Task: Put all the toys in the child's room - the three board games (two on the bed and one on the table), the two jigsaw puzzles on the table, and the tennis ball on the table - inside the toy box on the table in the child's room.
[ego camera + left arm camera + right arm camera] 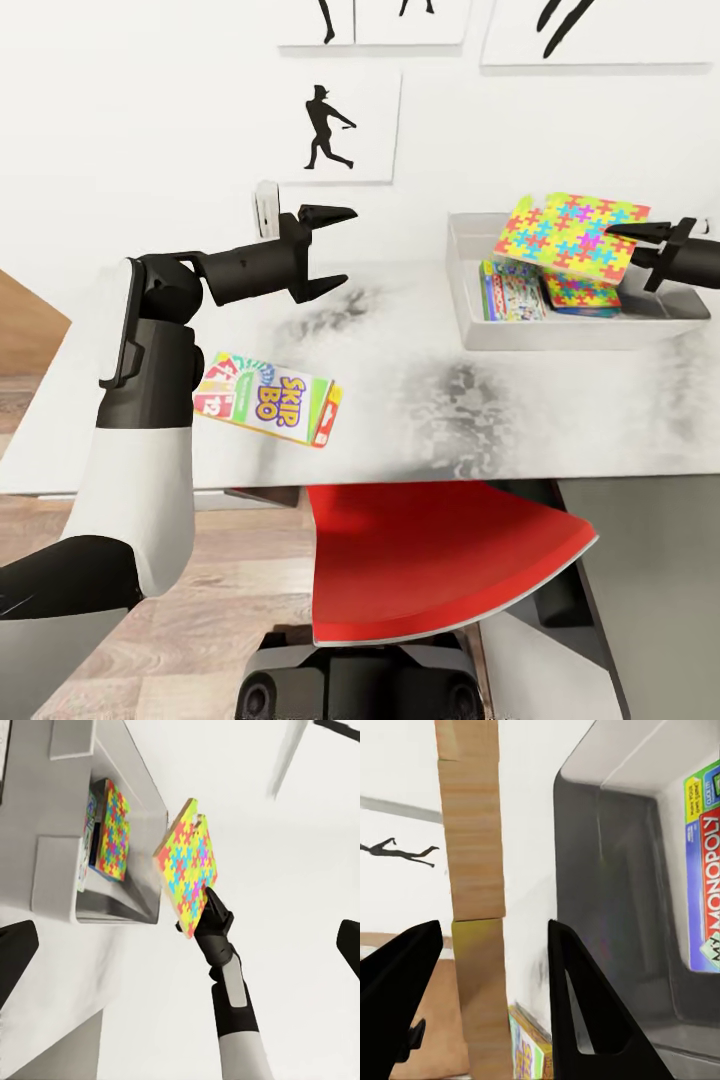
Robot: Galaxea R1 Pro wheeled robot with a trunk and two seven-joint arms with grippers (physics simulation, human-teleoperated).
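The right gripper (622,232) is clamped on one edge of a jigsaw puzzle (568,236), held tilted over the toy box (470,330); with a grip that thin I'd bet it lands propped on the wall. Left gripper (335,250) hangs with fingers apart, empty, and the SKIP BO box (268,397) overhangs the table (560,420) edge, so a nudge could drop it.
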